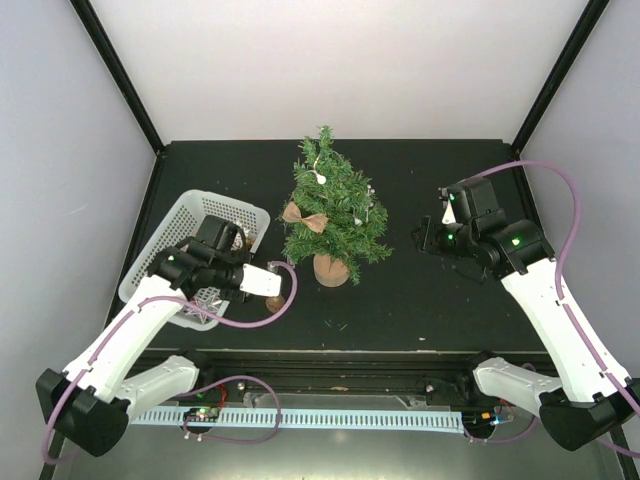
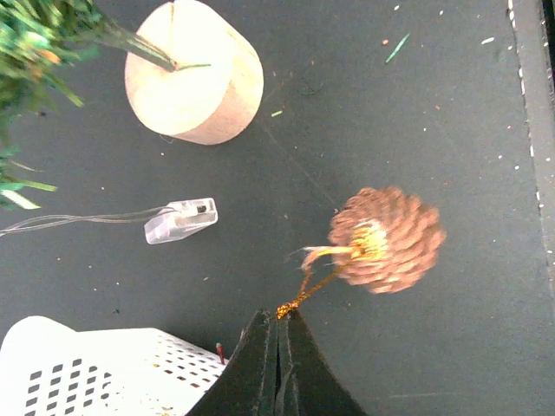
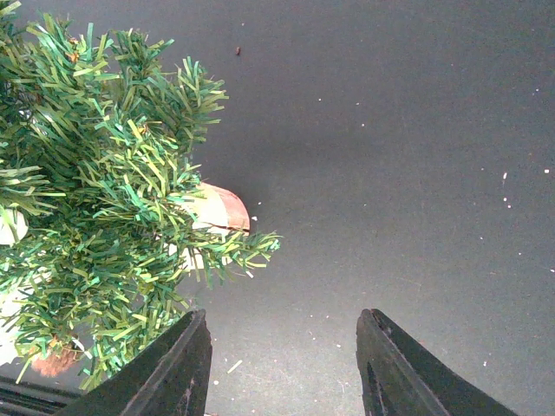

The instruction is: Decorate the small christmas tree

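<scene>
The small christmas tree (image 1: 335,205) stands mid-table on its round wooden base (image 1: 331,270). It carries a burlap bow (image 1: 305,218) and a white ornament (image 1: 320,177). My left gripper (image 2: 279,316) is shut on the gold string of a brown pinecone ornament (image 2: 386,240). The pinecone hangs just above the table, left of the base (image 2: 192,71). In the top view this gripper (image 1: 278,290) sits between the basket and the tree. My right gripper (image 3: 282,347) is open and empty, right of the tree (image 3: 95,191), with its left finger (image 3: 173,368) close to the lowest branches.
A white perforated basket (image 1: 190,215) sits at the left, under my left arm; its corner (image 2: 87,373) shows beside the fingers. A clear plastic plug with thin wires (image 2: 180,219) lies on the black table near the tree base.
</scene>
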`<act>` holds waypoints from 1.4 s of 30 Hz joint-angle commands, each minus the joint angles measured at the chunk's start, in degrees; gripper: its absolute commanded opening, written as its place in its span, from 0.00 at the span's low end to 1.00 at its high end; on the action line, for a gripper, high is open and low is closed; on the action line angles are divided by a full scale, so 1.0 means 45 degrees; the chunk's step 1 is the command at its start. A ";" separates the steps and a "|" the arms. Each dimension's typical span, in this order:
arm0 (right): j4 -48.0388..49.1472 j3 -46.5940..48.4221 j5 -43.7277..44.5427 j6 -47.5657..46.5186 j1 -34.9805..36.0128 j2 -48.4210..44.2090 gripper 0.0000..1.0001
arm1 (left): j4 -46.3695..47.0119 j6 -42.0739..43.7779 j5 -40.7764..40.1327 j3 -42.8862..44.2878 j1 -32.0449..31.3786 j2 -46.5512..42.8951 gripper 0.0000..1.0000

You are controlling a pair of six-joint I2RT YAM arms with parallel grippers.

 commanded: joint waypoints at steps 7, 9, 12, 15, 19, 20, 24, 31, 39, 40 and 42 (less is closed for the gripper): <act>0.0132 0.0062 0.0149 -0.0396 -0.0078 0.0075 0.47 | -0.2327 -0.0870 0.1438 0.2572 0.0051 -0.1033 0.02; 0.0133 -0.0028 0.0194 -0.0392 -0.0094 0.0046 0.47 | -0.2477 -0.0940 0.1861 0.3042 0.0052 -0.1272 0.02; 0.0162 -0.0165 0.0279 -0.0366 -0.0089 -0.0001 0.47 | -0.2461 -0.1103 0.2360 0.3882 0.0042 -0.1562 0.02; 0.0246 -0.0289 0.0339 -0.0316 -0.0091 -0.0059 0.47 | -0.2488 -0.1662 0.2719 0.5182 0.0037 -0.1277 0.02; 0.0313 -0.0320 0.0288 -0.0239 -0.0091 -0.0046 0.47 | -0.2300 -0.2479 0.3325 0.6665 0.0032 -0.0715 0.02; 0.0320 -0.0337 0.0262 -0.0245 -0.0081 -0.0025 0.47 | -0.2203 -0.2695 0.3388 0.6948 0.0032 -0.0565 0.02; 0.0309 -0.0340 0.0209 -0.0253 -0.0090 -0.0042 0.47 | -0.1477 -0.3343 0.3453 0.7846 0.0042 0.0144 0.02; 0.0383 -0.0533 0.0207 -0.0198 -0.0091 -0.0335 0.47 | -0.0206 -0.4732 0.3133 0.9483 0.0033 0.1804 0.01; 0.0534 -0.0859 0.0245 -0.0105 -0.0090 -0.0512 0.47 | -0.0419 -0.5433 0.4478 1.2383 -0.0266 0.3372 0.02; 0.0567 -0.0898 0.0230 -0.0109 -0.0091 -0.0535 0.47 | -0.0419 -0.5528 0.4612 1.2688 -0.0386 0.3870 0.02; 0.0618 -0.0987 0.0235 -0.0087 -0.0092 -0.0559 0.47 | -0.0434 -0.5640 0.4707 1.3218 -0.0543 0.4232 0.02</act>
